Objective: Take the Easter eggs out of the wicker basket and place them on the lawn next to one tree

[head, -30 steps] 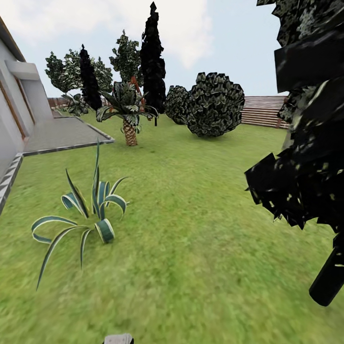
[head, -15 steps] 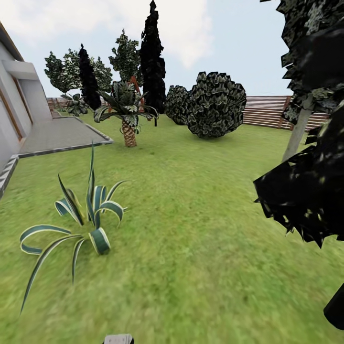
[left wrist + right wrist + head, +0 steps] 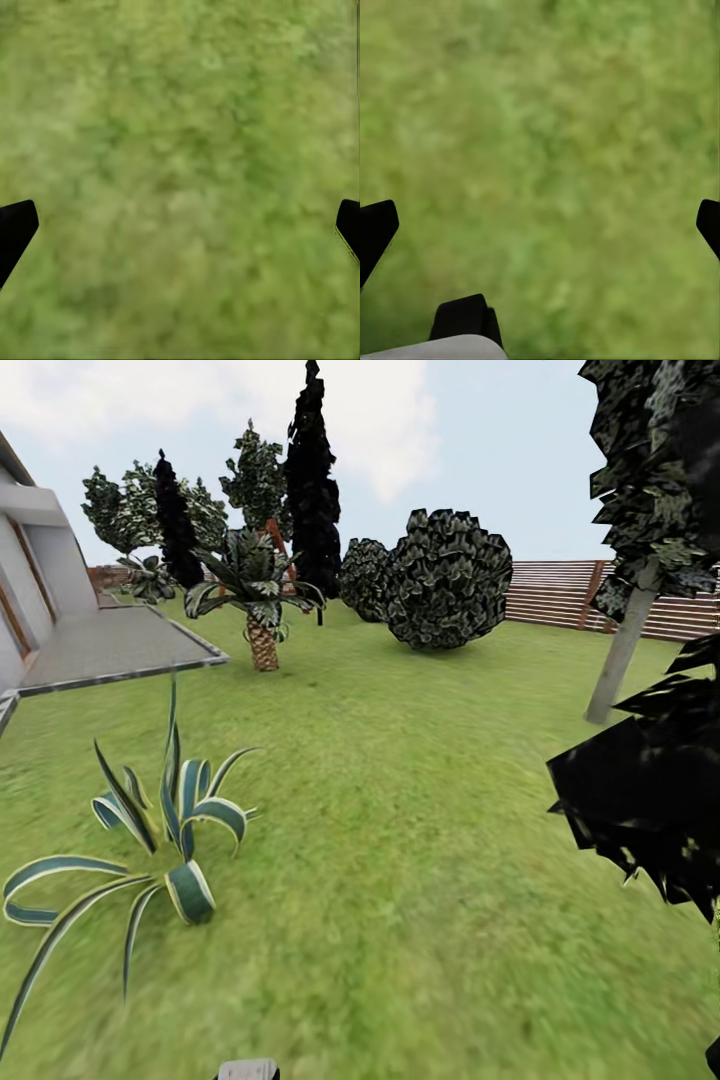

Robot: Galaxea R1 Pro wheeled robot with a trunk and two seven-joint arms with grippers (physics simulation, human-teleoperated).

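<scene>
The robot seems to be travelling: beneath the spread, empty fingers of the left gripper and right gripper lies bare lawn. A pale-trunked tree stands well ahead of them. I judge the next move calls for finding the basket.

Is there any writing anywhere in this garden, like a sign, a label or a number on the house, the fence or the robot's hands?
None: no word, number or sign can be read in any view.
The house wall is plain grey.
The slatted fence carries no lettering.
The left gripper and right gripper show plain black fingertips, unmarked, spread wide over the lawn.
</scene>
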